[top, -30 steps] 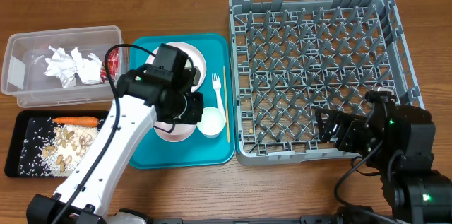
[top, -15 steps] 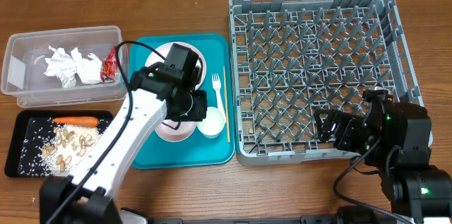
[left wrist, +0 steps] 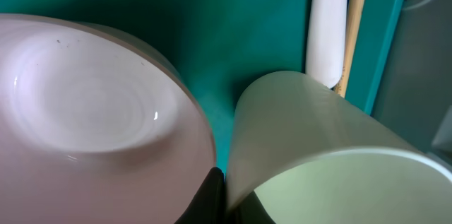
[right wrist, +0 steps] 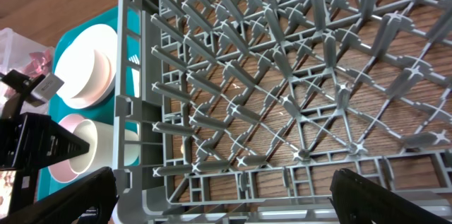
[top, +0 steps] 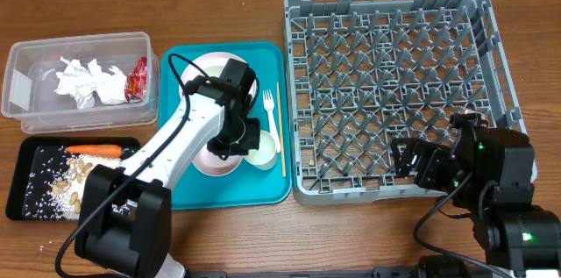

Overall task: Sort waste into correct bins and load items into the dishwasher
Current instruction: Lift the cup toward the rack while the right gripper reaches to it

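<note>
Resting at centre-left of the overhead frame, the left pincer (top: 243,135) was clenched between the pink bowl (top: 207,162) and white cup (top: 263,149) on the teal tray (top: 263,187). At lower right, the right pincer (right wrist: 224,185) stood released at the grey rack (top: 394,85).

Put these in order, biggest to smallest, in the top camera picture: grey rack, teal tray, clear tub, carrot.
1. grey rack, clearly the biggest
2. teal tray
3. clear tub
4. carrot, much the smallest

You've got napkins (top: 88,82), red wrapper (top: 138,81) in clear tub (top: 22,94); carrot (top: 95,150), rice (top: 42,183) in black tray (top: 12,192); bowl (top: 206,163), cup (top: 266,149), fork (top: 270,111) beside grey rack (top: 493,50).
</note>
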Controlling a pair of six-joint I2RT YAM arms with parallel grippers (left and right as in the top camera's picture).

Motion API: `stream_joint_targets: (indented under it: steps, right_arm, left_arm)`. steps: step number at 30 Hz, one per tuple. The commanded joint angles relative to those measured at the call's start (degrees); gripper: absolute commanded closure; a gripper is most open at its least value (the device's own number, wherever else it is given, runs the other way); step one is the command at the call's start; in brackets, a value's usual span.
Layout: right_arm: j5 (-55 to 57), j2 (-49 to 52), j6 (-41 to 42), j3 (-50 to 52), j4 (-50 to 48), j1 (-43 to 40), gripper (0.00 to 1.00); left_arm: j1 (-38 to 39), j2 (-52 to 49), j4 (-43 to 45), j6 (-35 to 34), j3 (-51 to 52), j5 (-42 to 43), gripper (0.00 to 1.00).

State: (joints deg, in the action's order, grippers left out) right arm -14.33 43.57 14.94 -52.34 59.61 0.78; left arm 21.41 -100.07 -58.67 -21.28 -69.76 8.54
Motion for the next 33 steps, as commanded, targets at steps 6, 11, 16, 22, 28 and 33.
stream_joint_targets:
  steps: [6, 11, 16, 22, 28, 33]
  right_arm:
    - [-0.04, -0.13, -0.68, -1.36, -0.37, -0.15, 0.00]
    - [-17.62, 0.63, -9.84, -1.38, -3.04, -0.15, 0.00]
    - [-38.18, 4.83, -18.56, -1.38, -6.03, -0.15, 0.00]
    - [-55.60, 12.35, -32.79, -1.36, -6.49, -0.15, 0.00]
    - [-63.10, 19.61, -36.44, -1.36, -8.07, -0.13, 0.00]
    - [-72.02, 23.76, -44.04, -1.36, -8.66, -0.13, 0.00]
  left_arm:
    - [-4.61, 4.13, -4.66, -0.48, -7.69, -1.66, 0.96]
    - [-9.03, 7.04, -8.55, 9.64, -15.10, 6.19, 0.96]
    - [-15.52, 8.26, -10.64, 26.03, -19.21, 36.74, 0.96]
    - [-18.82, 7.45, -15.30, 38.86, -19.10, 60.76, 0.96]
    - [-15.58, 6.69, -15.02, 44.02, -18.69, 69.55, 0.96]
    - [-12.11, 5.49, -12.76, 44.00, -18.69, 69.72, 0.96]
